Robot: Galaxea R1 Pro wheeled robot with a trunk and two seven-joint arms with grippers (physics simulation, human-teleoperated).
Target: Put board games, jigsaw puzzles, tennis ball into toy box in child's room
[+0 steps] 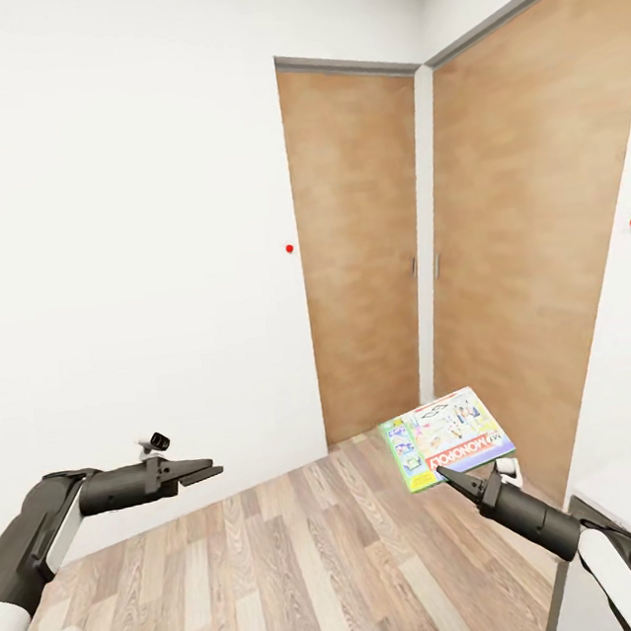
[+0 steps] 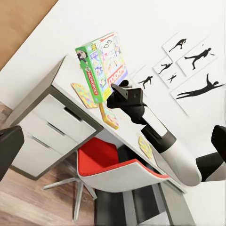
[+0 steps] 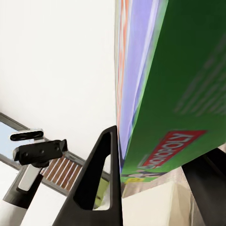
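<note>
R. gripper point(image 1: 454, 477) clamped on edge of flat green-white MONOPOLY board game box point(image 1: 447, 437), held in air near long light grey bench point(image 2: 70, 82); L. gripper point(image 1: 205, 471) empty, jaws apart. Risk: thin edge grip, so box may pivot/slip in transit.

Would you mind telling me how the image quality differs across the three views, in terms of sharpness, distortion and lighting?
Head view: even, flat lighting, wide-angle lines that lean toward the edges, and the Monopoly box in the right gripper is sharp. Left wrist view: the picture is tilted, and the desk and wall posters stay crisp. Right wrist view: the box sits so close that its print smears and blurs.
</note>
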